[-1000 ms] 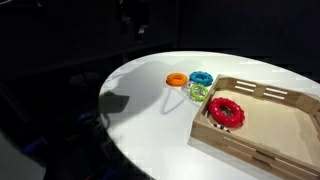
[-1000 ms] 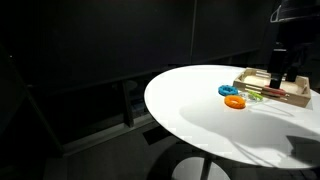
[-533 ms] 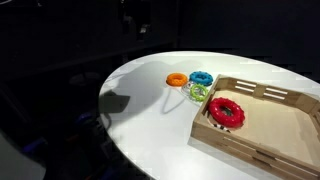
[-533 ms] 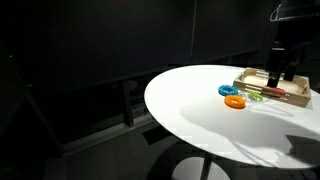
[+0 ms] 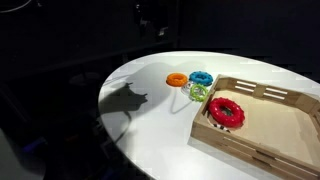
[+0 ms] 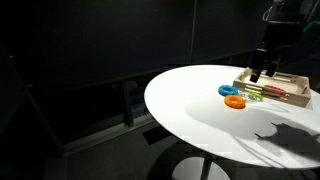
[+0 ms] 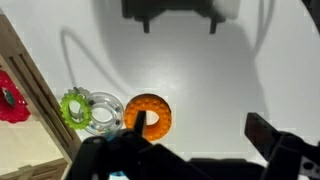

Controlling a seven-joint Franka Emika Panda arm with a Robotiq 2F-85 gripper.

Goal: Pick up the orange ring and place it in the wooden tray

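Note:
The orange ring [image 5: 176,79] lies flat on the white round table, next to a blue ring [image 5: 201,78] and a green ring [image 5: 198,92]. It also shows in the other exterior view [image 6: 236,101] and in the wrist view [image 7: 150,113]. The wooden tray [image 5: 262,148] stands beside the rings and holds a larger red ring [image 5: 225,111]. My gripper [image 7: 200,128] is open and empty, hanging above the table. Its left finger overlaps the orange ring in the wrist view. In the exterior views the gripper [image 6: 257,74] is dark and well above the rings.
The table [image 5: 150,120] is round, and its edge falls off into a dark room. The arm's shadow [image 5: 125,100] lies on the table by the rings. The tray's corner [image 7: 30,85] and the red ring [image 7: 8,98] show at the left of the wrist view.
The arm has moved over toward the rings. Its shadow on the table has shifted and grown. The rings and the tray have not moved.

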